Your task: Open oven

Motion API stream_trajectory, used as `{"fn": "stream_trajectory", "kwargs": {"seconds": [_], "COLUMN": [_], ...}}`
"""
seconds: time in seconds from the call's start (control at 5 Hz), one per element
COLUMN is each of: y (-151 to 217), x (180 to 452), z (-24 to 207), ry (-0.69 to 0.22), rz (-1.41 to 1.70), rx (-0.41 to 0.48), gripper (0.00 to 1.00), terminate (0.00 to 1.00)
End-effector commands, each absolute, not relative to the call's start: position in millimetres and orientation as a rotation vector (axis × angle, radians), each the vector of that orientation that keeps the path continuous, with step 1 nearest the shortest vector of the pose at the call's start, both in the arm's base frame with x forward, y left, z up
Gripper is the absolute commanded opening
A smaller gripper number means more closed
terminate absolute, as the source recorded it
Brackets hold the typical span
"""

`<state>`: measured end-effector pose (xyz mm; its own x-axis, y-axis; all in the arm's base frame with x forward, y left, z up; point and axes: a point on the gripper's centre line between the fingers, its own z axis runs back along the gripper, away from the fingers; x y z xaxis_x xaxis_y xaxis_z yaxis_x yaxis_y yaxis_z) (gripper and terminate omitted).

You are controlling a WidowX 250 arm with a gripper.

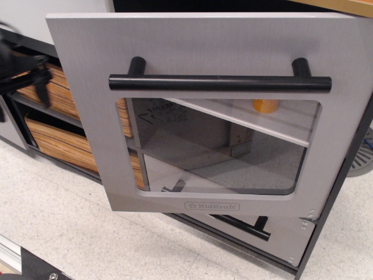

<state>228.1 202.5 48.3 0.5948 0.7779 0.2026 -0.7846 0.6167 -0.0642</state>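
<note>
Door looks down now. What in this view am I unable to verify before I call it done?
- Gripper: blurred and cut off by the left edge; open or shut unclear.
- Oven door hinge: mostly hidden at the door's right edge.
- Orange object inside: only its bottom shows through the window.
- Lower drawer: mostly covered by the door.
</note>
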Motion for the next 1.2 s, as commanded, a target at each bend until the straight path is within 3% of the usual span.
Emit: {"fn": "stream_trajectory", "kwargs": {"seconds": [0.0,0.2,0.4,1.0], "y": [182.0,163.1,139.4,33.6], "x": [269.1,273.6,267.7,221.2], "z": [83.2,118.9,123.9,88.8], "ry": [-0.227,-0.220,-0.189,-0.163], "rz": [0.841,0.764,0.696,0.521], "rx": [0.017,0.007,0.039,-0.083], "gripper": [1.00,1.00,1.00,1.00], "terminate": [0.00,0.00,0.00,0.00]}}
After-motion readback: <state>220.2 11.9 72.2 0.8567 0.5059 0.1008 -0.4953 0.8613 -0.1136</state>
